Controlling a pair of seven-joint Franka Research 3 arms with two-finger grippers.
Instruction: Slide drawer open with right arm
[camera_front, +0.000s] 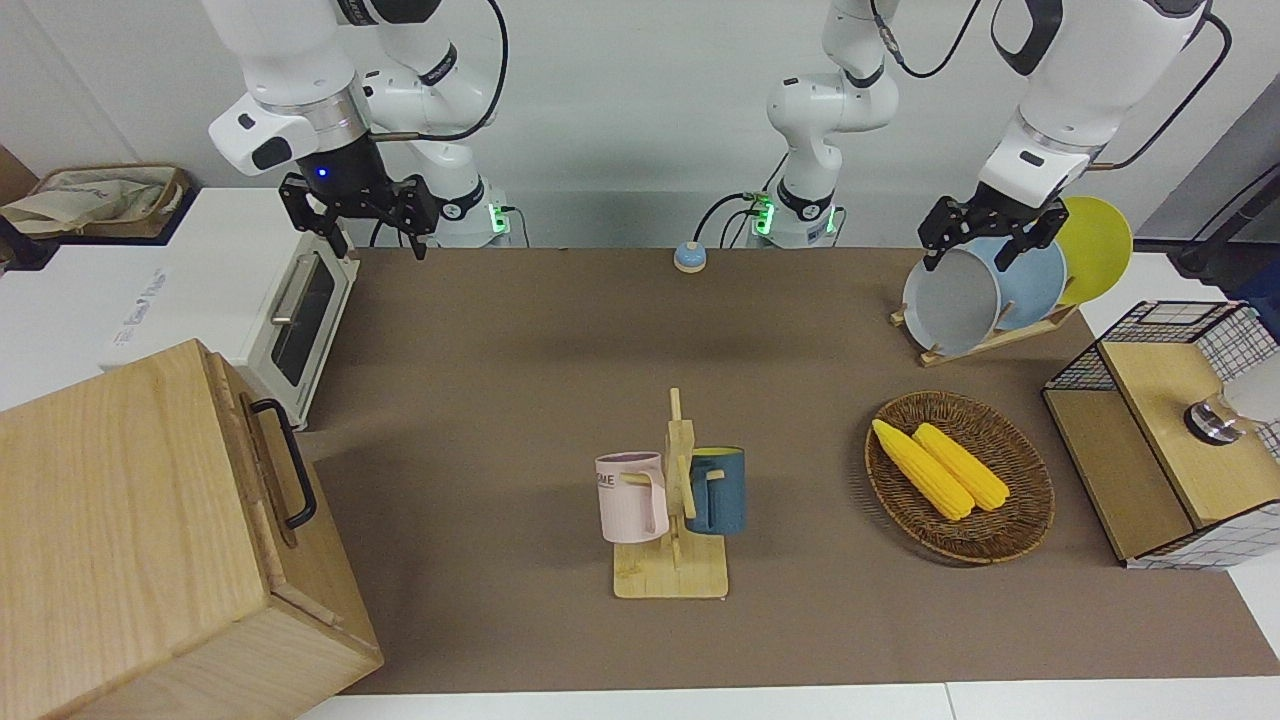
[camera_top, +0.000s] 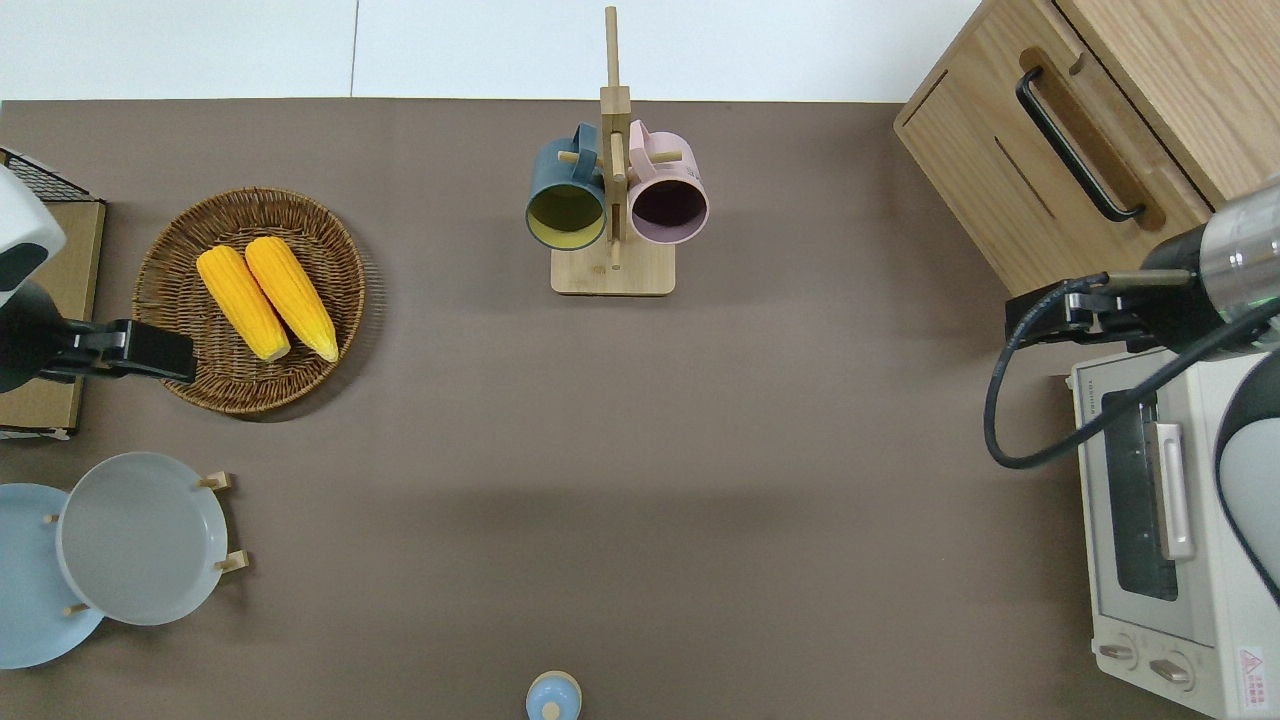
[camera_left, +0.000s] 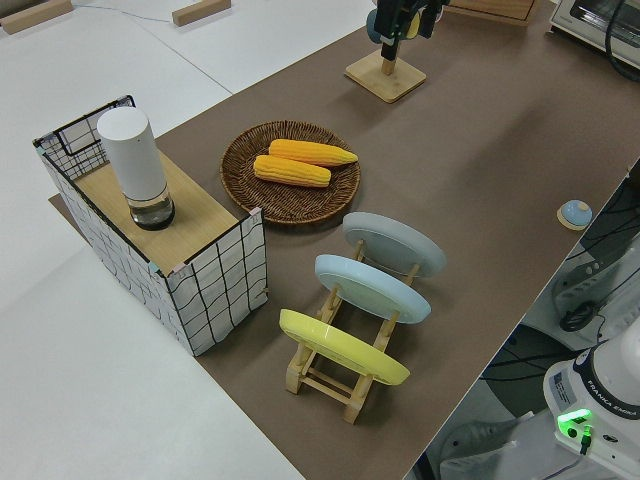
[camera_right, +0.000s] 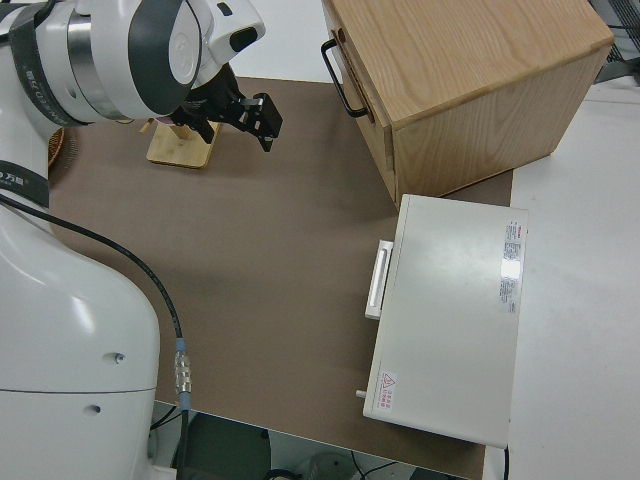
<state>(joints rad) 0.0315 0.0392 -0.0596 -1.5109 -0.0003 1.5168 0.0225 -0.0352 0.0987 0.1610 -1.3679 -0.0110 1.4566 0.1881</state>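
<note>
right claw (camera_front: 372, 236) in the air (fingers apart), drawer (camera_front: 262, 462) shut

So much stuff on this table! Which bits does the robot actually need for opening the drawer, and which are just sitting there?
Needed:
drawer
its black handle
right gripper

Just sitting there:
toaster oven
mug rack
basket of corn
plate rack
wire-sided box
left gripper, parked
</note>
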